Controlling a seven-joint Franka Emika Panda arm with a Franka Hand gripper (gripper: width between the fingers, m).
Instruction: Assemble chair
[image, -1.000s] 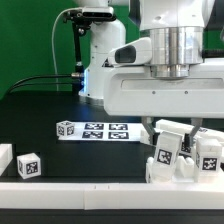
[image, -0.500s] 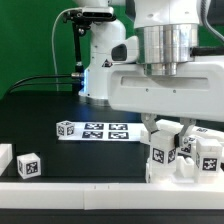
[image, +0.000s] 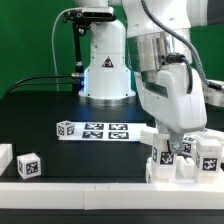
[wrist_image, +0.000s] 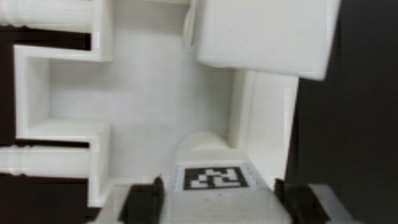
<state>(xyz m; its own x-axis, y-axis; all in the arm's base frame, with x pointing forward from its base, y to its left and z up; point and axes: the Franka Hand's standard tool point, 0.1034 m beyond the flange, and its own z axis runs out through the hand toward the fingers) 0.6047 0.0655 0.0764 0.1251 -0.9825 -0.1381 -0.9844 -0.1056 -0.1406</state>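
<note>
Exterior view: I see the two-finger gripper (image: 165, 142) lowered onto the chunky white plastic chair assembly with square black-and-white tags (image: 190, 160), which stands on the black table (image: 40, 115) at the near edge, on the exterior view's right. This view alone shows the surroundings: the thin flat white marker board (image: 100, 130) lies well apart from the chair, towards the exterior view's left, with a small white tagged cube (image: 67, 127) at its end, and a second white tagged cube (image: 27, 165) sits near the front edge. One of the jaws is hidden here by the wrist and the parts.

Wrist view: only here do I see both dark fingers (wrist_image: 130, 205) standing either side of an upright white section of the chair (wrist_image: 178, 90) that bears one tag (wrist_image: 217, 177). The gripper (wrist_image: 217, 205) straddles that section at a narrow setting. I cannot tell whether the pads press on it.

Change from half a second ago: the wrist, then upright and filling the upper right, is now tilted, so the white robot base with its blue light (image: 105, 70) is exposed. The chair's upright section between the fingers has turned.

Chair condition: blocky, several white pieces packed together, two tags facing the exterior camera; the wrist view shows stepped recesses and rounded pegs along one side
</note>
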